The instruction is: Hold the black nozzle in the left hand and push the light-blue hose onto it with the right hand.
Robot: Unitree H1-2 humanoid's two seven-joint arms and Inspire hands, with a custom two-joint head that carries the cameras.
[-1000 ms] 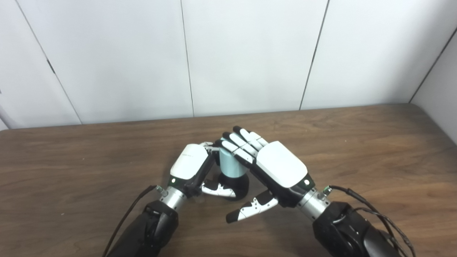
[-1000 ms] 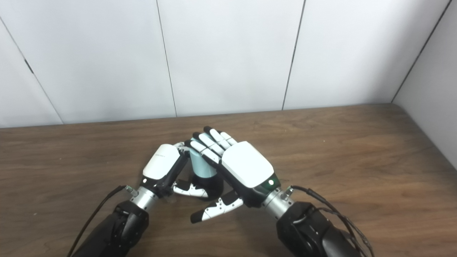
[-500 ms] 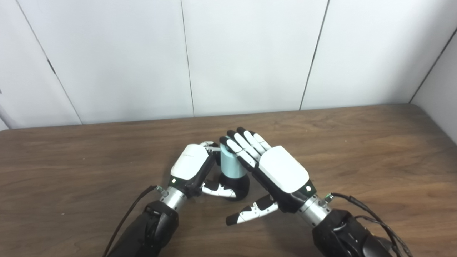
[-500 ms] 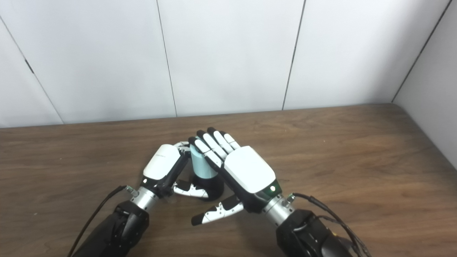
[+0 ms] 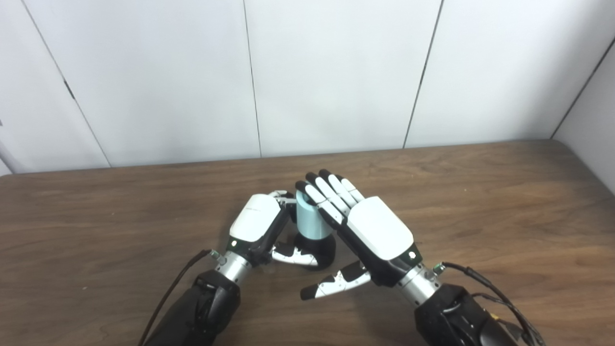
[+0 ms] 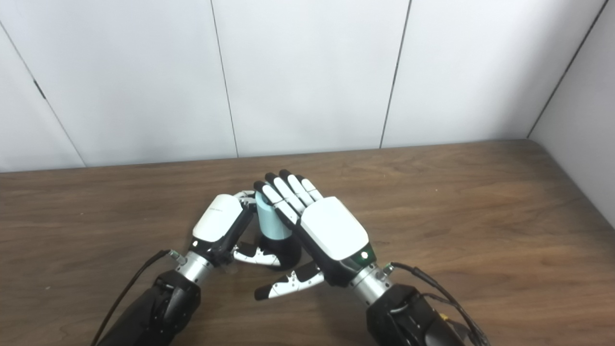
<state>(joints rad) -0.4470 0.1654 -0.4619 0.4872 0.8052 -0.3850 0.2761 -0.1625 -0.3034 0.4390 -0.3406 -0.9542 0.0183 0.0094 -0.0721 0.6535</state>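
**Ann:** Hose [image 5: 308, 220] first: where is it?

**Ben:** Mid-worktop [image 5: 480, 192], upright, a short light-blue tube sitting on the black nozzle [image 5: 321, 248]. The nozzle's base rests on the wood.

**Ann:** And the hands?

**Ben:** The left hand [image 5: 257, 225] is closed around the nozzle, thumb across its front low down, fingers curled behind near the hose. The right hand [image 5: 358, 221] has its fingers straight and together, lying flat against the hose's right side and over its top rim, thumb hanging free below. It grips nothing, so I'd call it spread, pressing at most.

**Ann:** How will the hose handle?

**Ben:** Light, I'd judge, and smooth-walled. It holds a clean cylinder, so fairly stiff, though it may give a little under a squeeze. A smooth wall can slip through a side grip, so pushing on the top rim looks safer.

**Ann:** Where to hold the nozzle?

**Ben:** Low, at the wide base, as now, which keeps it from tipping.

**Ann:** Fully seated?

**Ben:** Can't tell. The joint is partly hidden by the fingers.
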